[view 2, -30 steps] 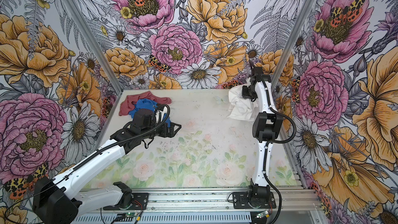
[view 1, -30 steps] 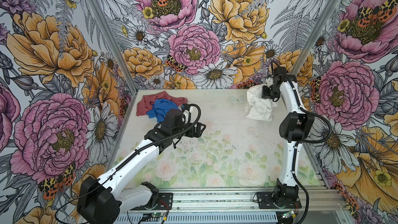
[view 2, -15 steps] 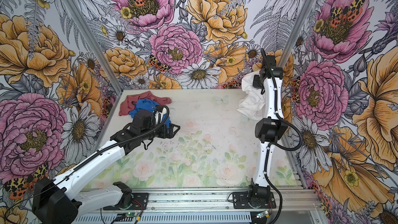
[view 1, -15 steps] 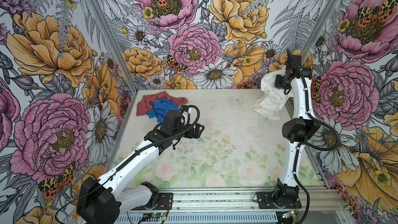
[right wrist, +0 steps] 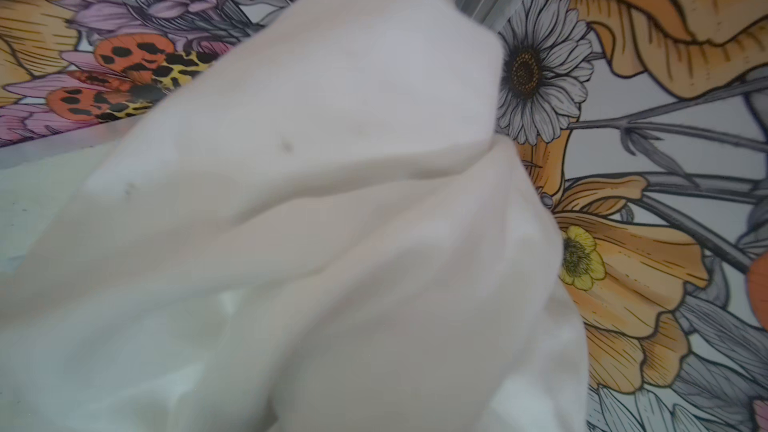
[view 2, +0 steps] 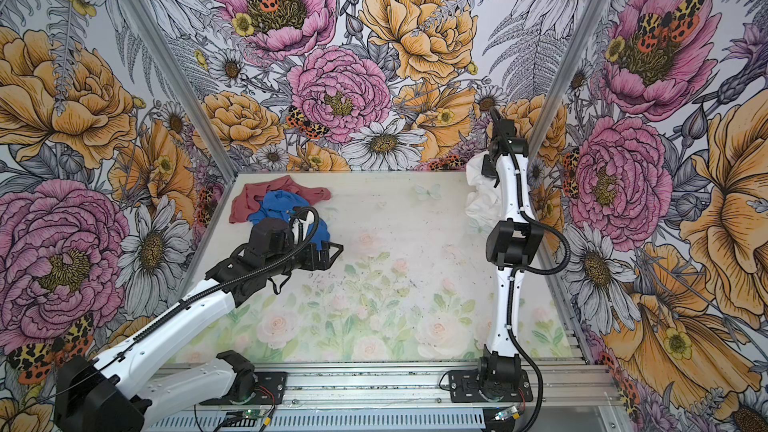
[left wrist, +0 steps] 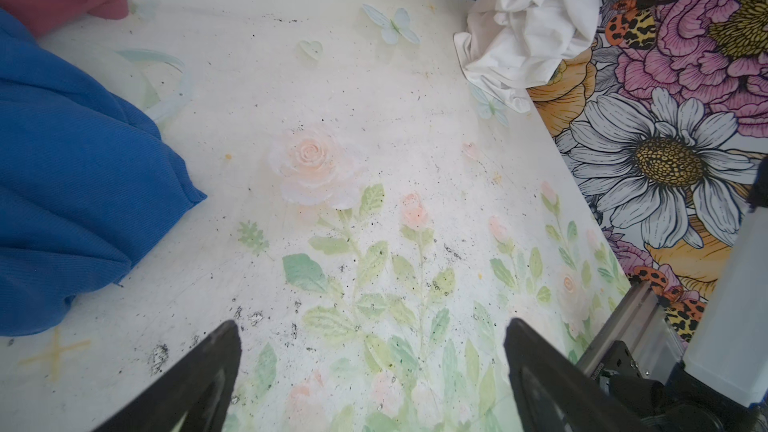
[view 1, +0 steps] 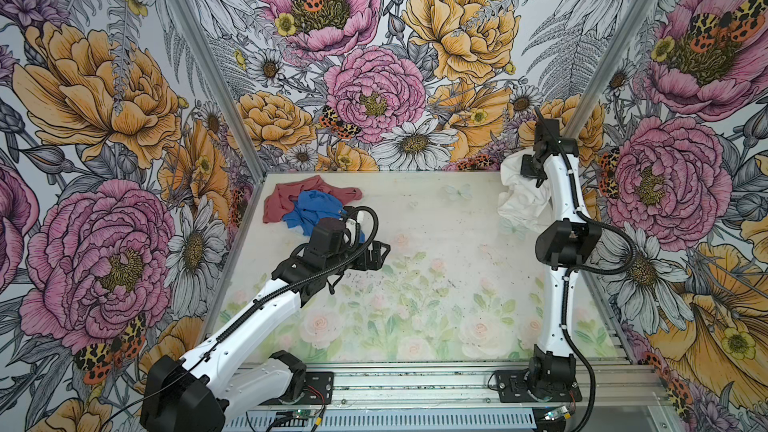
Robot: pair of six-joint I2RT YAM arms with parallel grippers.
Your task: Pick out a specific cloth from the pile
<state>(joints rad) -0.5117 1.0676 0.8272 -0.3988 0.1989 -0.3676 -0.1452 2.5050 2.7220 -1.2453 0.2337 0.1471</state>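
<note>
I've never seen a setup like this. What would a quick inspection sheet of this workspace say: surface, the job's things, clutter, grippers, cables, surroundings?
Surface: table with a pale flower print, dotted with dark specks.
Job's things: white cloth hangs bunched at the far right corner; pile of a red cloth and a blue cloth lies at the far left.
Clutter: nothing seen.
Grippers: left gripper open and empty beside the pile; right gripper shut on the white cloth.
Cables: black hoses loop along both arms.
Surroundings: floral walls on three sides; metal rail in front.
</note>
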